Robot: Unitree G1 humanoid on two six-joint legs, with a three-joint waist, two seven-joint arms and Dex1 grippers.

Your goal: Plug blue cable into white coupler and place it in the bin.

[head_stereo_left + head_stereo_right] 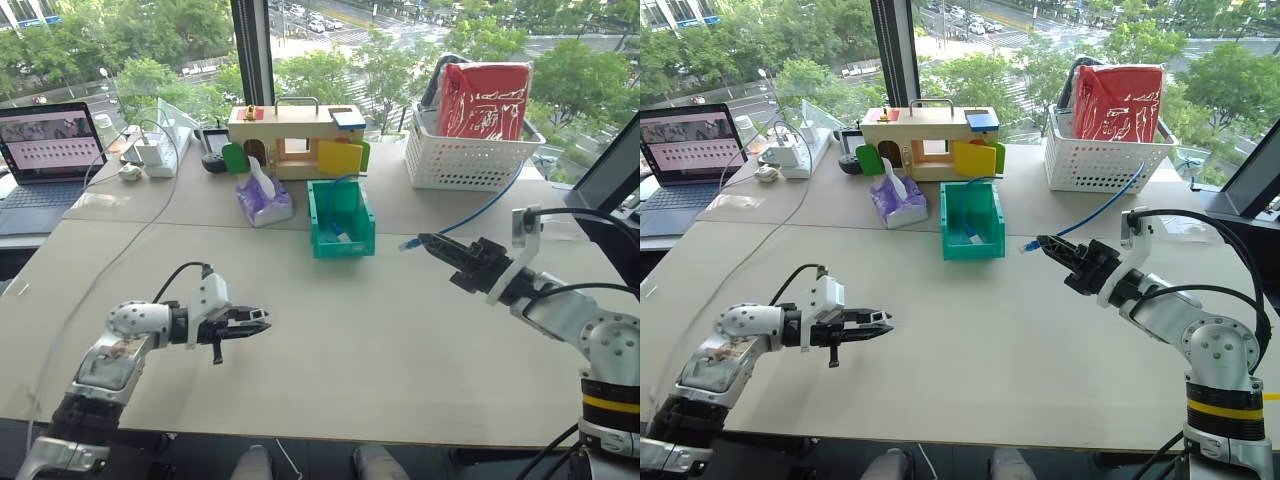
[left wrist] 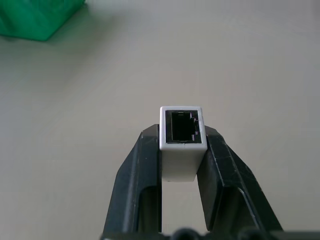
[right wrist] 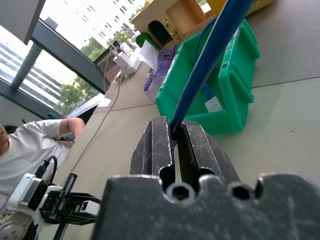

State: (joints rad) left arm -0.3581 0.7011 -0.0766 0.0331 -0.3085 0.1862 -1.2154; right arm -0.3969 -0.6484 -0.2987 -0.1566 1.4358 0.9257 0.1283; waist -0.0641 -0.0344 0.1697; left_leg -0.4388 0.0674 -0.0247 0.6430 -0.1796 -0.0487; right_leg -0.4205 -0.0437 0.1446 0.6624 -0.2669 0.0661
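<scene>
Left gripper (image 2: 183,150): both black fingers (image 2: 135,180) are closed against the sides of the white coupler (image 2: 182,137), which is pinched at the fingertips with its dark socket opening facing outward. In the left eye view this gripper sits at lower left of the frame, above the bare table (image 1: 400,330), pointing toward the frame's right.

Right gripper (image 3: 175,135): its fingers are pressed nearly together on the blue cable (image 3: 210,55), with only the cable's width between them. In the left eye view it sits at centre right, pointing toward the frame's left; the cable's plug end (image 1: 409,243) projects just past the fingertips, and the cable trails back up toward the white lattice basket (image 1: 470,150).

Plug and coupler are well apart, not joined.

The teal bin (image 1: 341,219) stands at upper centre, between the two grippers and beyond them.
</scene>
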